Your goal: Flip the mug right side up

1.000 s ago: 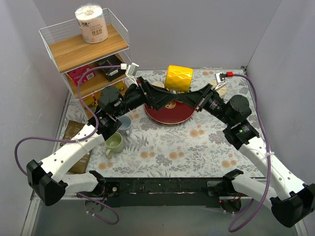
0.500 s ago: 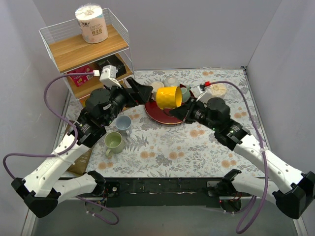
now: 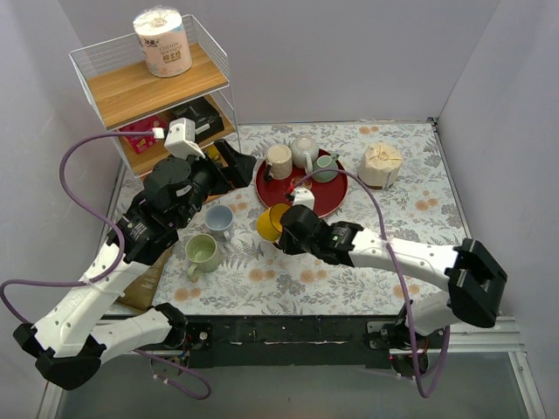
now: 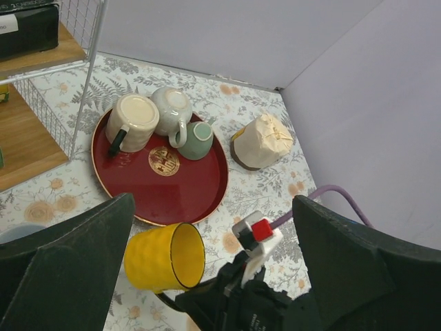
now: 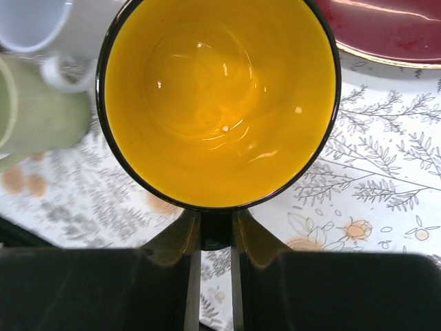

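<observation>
My right hand (image 5: pixel 215 231) grips the yellow mug (image 5: pixel 217 96) by its handle, mouth sideways; my left hand (image 4: pixel 212 203) gapes wide.

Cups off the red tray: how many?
3: the yellow mug in the right gripper, a blue cup left of it, a green mug nearer the bases. Arms may hide more.

The yellow mug's (image 5: pixel 219 96) handle lies mostly hidden between the right jaws; a blurred green cup (image 5: pixel 38 114) runs off the left edge.
</observation>
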`<state>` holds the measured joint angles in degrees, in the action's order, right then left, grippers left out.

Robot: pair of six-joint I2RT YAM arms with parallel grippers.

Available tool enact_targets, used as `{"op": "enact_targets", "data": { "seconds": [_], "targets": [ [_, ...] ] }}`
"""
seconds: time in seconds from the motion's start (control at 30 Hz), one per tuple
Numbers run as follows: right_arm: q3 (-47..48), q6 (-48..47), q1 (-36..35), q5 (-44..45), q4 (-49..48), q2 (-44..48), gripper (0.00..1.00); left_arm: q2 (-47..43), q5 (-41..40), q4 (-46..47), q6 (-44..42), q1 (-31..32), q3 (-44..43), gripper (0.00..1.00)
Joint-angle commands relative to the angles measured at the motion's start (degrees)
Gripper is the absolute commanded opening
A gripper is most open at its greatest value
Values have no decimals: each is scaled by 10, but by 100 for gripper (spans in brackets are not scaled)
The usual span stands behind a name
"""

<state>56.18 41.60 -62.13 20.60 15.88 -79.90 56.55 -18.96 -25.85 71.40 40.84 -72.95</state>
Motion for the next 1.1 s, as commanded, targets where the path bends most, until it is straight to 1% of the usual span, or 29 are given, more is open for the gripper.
{"op": "enact_targets", "data": {
  "seconds": [0.0, 0.13, 0.2, 0.4, 0.57, 0.73, 0.93, 1.07],
  "targets": [
    [81, -21, -15, 84, -55, -59, 1, -15, -15, -60, -5, 0, -36, 98],
    [144, -46, -40, 99, -31, -131, 1, -25, -21, -95, -6, 0, -43, 98],
    [186, -48, -48, 113, 2, -173, 1, -31, -23, -109, -7, 0, -42, 98],
    [259, -49, -56, 148, 80, -254, 1, -49, -35, -141, -6, 0, -47, 98],
    [298, -43, -60, 167, 129, -283, 1, -72, -55, -162, -12, 0, -55, 98],
    [323, -57, -63, 179, 141, -311, 1, -87, -62, -172, -10, 0, -54, 98],
    [387, -71, -61, 188, 177, -365, 1, -91, -59, -187, -9, 0, -66, 98],
    [403, -85, -61, 191, 177, -393, 1, -94, -59, -192, -8, 0, -71, 98]
  ]
}}
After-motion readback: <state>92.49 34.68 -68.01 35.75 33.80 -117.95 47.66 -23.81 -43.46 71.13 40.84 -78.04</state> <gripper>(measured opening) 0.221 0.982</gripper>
